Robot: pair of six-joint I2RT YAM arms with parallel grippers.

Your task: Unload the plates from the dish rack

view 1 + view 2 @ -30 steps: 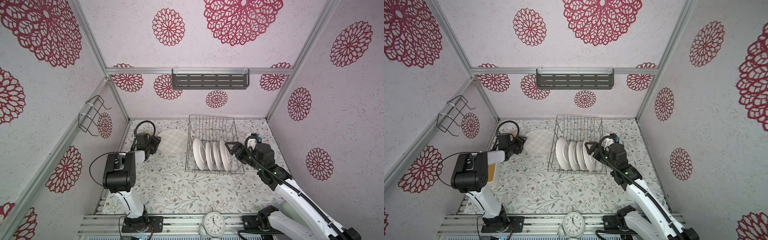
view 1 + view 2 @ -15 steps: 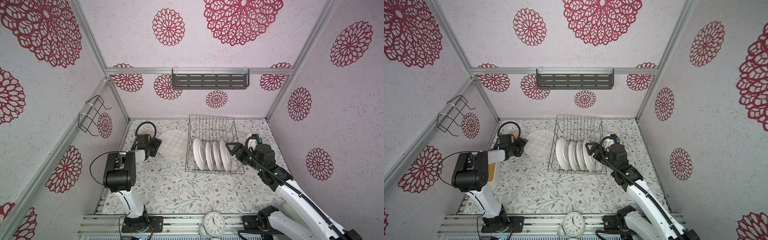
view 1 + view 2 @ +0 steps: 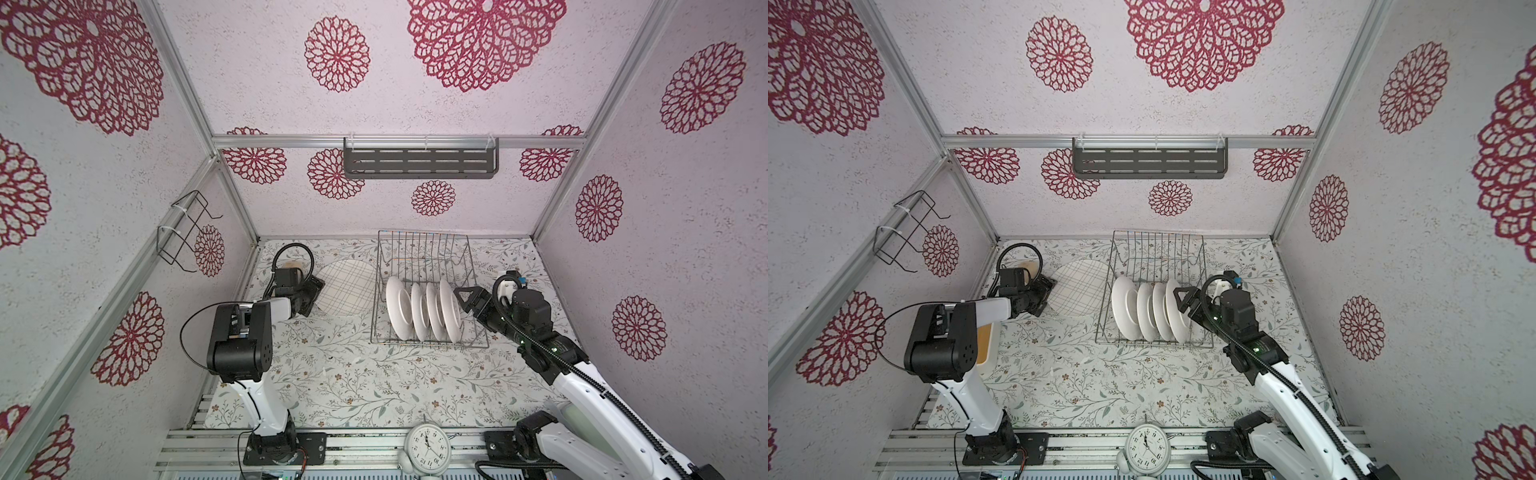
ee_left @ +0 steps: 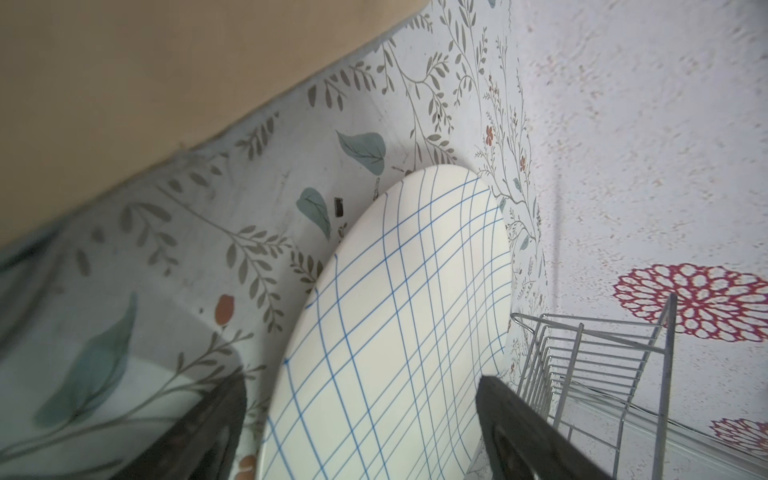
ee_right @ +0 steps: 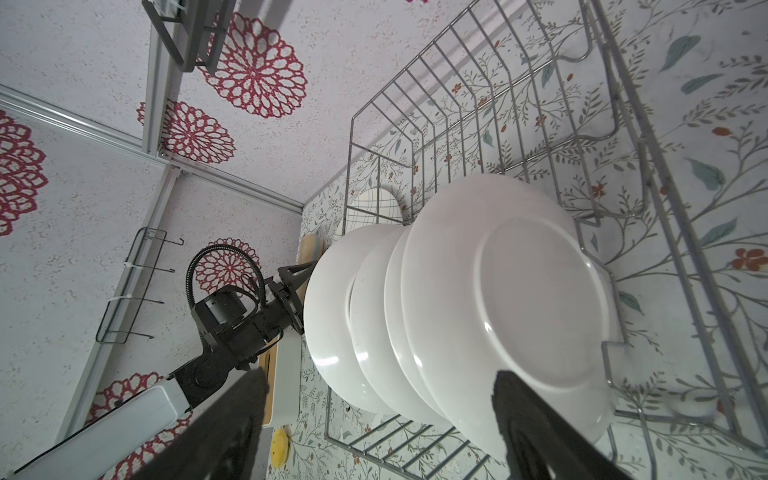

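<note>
Pale textured walls (image 3: 415, 104) with red rosettes (image 3: 336, 54) are enclosing a floral tabletop (image 3: 353, 374). The cream grid-lined plate (image 3: 347, 286) is lying flat beside the wire dish rack (image 3: 428, 249), where four glossy white plates (image 3: 424, 309) are standing (backs showing). The left gripper (image 3: 314, 297) and right gripper (image 3: 462, 300) are gaping, empty.

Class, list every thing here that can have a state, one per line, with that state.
grid plate, flat on the table, outside the rack.
white plates, four, upright in the rack.
dish rack, holding four plates.
left gripper, open, beside the grid plate.
right gripper, open, by the rack's end plate.
</note>
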